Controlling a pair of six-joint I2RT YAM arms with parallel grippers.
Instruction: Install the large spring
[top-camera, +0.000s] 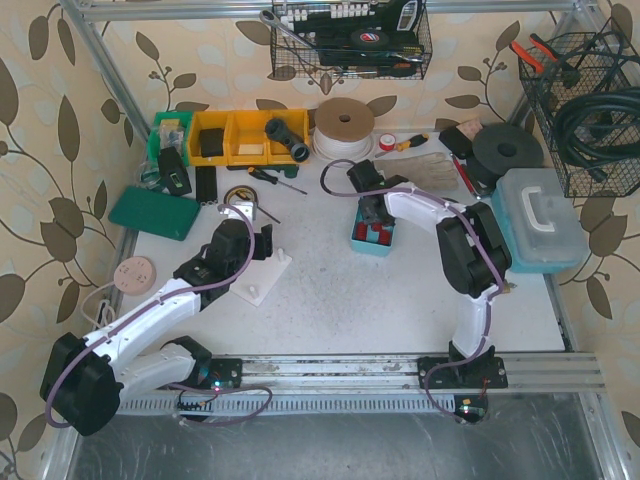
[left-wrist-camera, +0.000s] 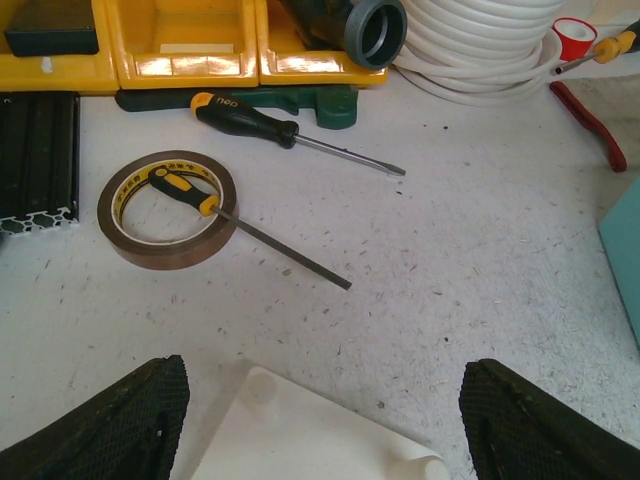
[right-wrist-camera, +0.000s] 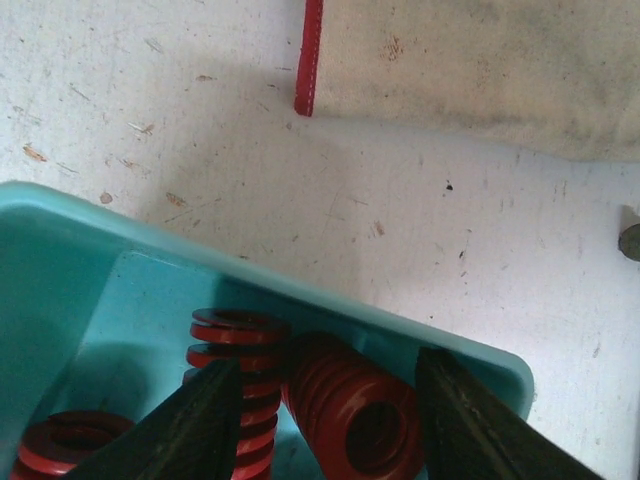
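Right wrist view showed the right gripper (right-wrist-camera: 330, 395) down inside the open-topped teal plastic bin (right-wrist-camera: 300, 290), its 2 black fingers (right-wrist-camera: 190, 430) partly spread. Between them lay the large red coiled steel spring (right-wrist-camera: 355, 425), on its side with its open end facing the camera. Whether the pads pressed on it could not be told. A second red spring (right-wrist-camera: 238, 330) stood upright against the inner side of the left-hand finger, and a 3rd (right-wrist-camera: 60, 440) sat outside that finger.

The spring looked stiff, fairly heavy and smooth, so it would likely roll or twist if pinched off-centre. Squeezing across the coils at mid-length seemed the safest hold.

Room was tight: the bin wall ran just beyond the fingertips and the upright spring crowded 1 side. Beyond the bin lay the scuffed white tabletop (right-wrist-camera: 400, 200) and a beige cloth (right-wrist-camera: 480, 60) with red trim.

The left gripper (left-wrist-camera: 325, 375) was spread wide and empty, with a white plastic fixture (left-wrist-camera: 300, 430) between its fingers.
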